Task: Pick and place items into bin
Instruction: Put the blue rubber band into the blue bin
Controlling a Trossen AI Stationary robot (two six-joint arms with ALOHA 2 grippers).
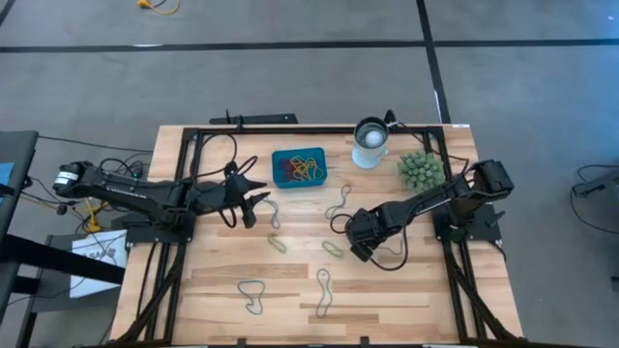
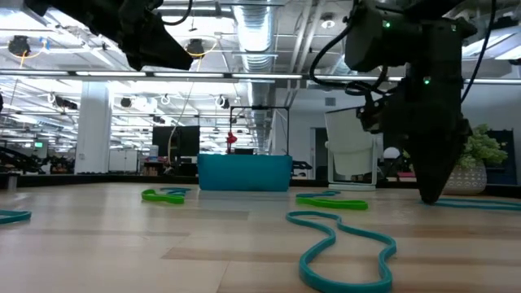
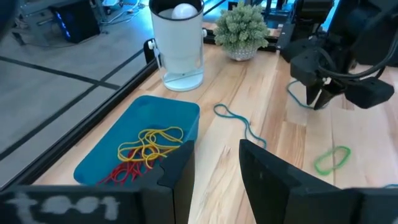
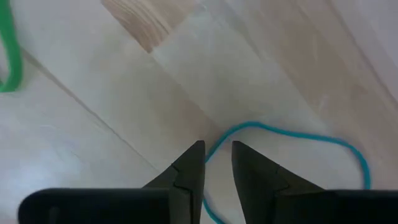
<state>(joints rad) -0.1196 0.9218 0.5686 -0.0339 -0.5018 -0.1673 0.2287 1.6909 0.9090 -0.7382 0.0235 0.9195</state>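
The teal bin (image 1: 299, 167), low-walled with rounded corners, is placed at the table's far middle and holds yellow and red bands (image 3: 144, 154). Thin loops lie scattered nearer. The left gripper (image 1: 259, 205) is released, empty. The right gripper (image 4: 216, 160) is parted over a teal loop (image 4: 292, 138). White lettering shows on the left gripper.

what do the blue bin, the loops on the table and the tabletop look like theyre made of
Bin: probably moulded plastic, with smooth teal walls, rounded corners and a soft sheen.
Loops, such as the teal one: likely rubber bands, thin, matte and lying limp in bent curves.
Tabletop: wood, pale planks with visible grain and seams, and a light satin finish.
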